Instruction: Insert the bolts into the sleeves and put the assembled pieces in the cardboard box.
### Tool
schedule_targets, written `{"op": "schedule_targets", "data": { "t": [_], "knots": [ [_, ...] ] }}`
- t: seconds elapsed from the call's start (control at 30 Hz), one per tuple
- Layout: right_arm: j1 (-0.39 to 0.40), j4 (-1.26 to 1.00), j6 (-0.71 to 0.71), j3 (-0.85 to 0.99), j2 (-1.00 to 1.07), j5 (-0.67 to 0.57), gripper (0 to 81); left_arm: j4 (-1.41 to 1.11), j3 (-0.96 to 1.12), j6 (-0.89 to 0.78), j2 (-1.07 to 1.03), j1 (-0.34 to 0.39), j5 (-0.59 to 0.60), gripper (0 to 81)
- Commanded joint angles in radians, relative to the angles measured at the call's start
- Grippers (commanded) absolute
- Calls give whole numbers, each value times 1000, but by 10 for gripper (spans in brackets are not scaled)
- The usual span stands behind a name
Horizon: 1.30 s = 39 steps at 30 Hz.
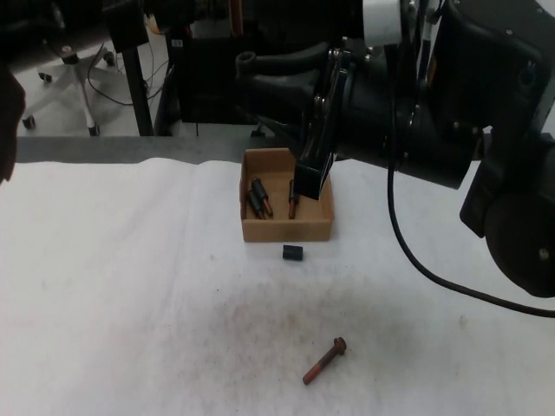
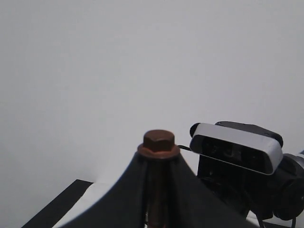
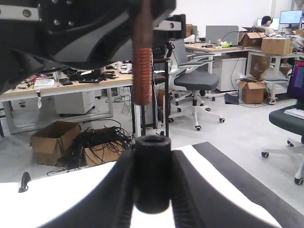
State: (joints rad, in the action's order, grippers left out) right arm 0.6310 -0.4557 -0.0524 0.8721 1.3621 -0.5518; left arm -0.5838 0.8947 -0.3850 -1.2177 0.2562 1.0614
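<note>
Rusty bolt (image 2: 158,141) clamped in left end effector (image 2: 158,160); right end effector (image 3: 153,164) grips black sleeve (image 3: 152,175).

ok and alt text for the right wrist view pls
The right gripper holds a black sleeve upright with its open end up. A rusty bolt hangs threaded end down above it, not yet inside, held by the left gripper. Behind are desks, chairs and cardboard boxes.
</note>
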Motion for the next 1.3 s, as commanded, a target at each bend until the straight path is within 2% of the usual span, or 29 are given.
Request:
{"op": "schedule_targets", "data": {
  "t": [0.0,0.37,0.8,1.27],
  "knots": [
    [2,-7,-8,5,-15,-8,6,-14,11,-6,3,4,-7,1],
    [8,-65,-10,5,-15,-8,6,-4,11,-4,3,4,-10,1],
    [11,-65,-99,5,-15,-8,6,5,11,-4,3,4,-12,1],
    [25,-65,-99,5,-15,-8,6,49,11,0,3,4,-12,1]
  ]
}}
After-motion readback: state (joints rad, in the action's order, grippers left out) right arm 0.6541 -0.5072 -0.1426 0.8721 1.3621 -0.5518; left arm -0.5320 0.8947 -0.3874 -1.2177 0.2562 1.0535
